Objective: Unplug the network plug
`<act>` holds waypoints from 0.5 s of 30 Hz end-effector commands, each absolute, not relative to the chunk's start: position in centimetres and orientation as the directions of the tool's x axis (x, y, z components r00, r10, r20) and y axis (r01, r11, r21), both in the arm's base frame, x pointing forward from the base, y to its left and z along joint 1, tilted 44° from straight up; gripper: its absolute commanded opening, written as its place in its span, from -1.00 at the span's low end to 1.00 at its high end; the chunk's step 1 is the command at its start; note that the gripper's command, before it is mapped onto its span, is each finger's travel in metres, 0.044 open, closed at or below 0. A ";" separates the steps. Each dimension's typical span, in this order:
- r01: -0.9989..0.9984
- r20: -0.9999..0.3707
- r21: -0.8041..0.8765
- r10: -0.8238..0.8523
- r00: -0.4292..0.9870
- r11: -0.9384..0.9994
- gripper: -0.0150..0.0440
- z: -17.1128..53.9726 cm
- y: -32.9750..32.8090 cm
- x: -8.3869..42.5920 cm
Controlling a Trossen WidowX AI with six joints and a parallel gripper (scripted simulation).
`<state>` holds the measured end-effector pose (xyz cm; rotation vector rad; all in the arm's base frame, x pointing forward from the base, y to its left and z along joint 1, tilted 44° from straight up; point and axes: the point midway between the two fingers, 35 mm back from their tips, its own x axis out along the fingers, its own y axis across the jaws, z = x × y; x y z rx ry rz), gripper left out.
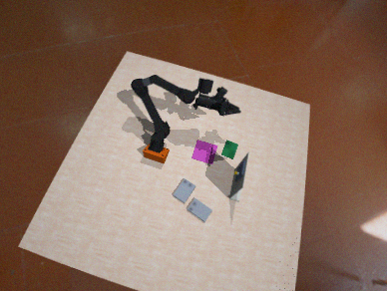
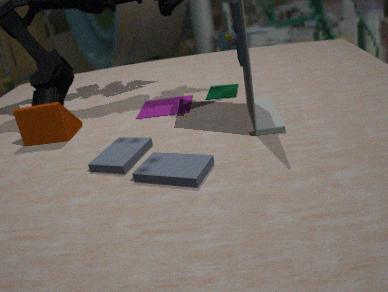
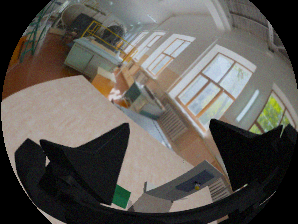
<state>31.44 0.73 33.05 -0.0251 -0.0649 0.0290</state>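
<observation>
Arm (image 1: 159, 107) rooted on orange base (image 1: 156, 152) left of centre in the top view, folded up and over toward the upper middle of the frame. Gripper (image 1: 234, 109) raised in the upper centre, well apart from everything on the table (image 1: 100, 214); jaws spread wide, nothing between them. Same wide spread in the wrist view, with two dark fingers framing the lower half of the frame and the table top, green square and panel in the gap, room background beyond. Upright panel (image 1: 239, 178) standing right of centre in the top view, thin and grey, seen nearly edge-on in the exterior view on a pale foot (image 2: 269, 116). Plug (image 1: 235, 172) visible only as a small yellowish spot on the panel face, seated at the socket; tab too small to make out. Green square (image 1: 229, 149) flat on the table just above the panel in the top view, beside a magenta square (image 1: 204, 151) to its left. Two grey slabs (image 1: 184, 190) lying side by side in the lower centre, near each other, apart from panel and base.
</observation>
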 end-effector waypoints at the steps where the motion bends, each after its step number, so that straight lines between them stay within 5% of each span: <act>1: -0.028 0.064 -0.028 0.029 0.998 0.999 0.78 33.0 0.7 31.5; 9: -0.003 0.041 -0.123 0.008 0.999 0.992 0.06 30.1 -0.5 34.0; 15: 0.013 0.021 -0.198 -0.009 1.000 0.980 0.04 27.4 -1.7 35.6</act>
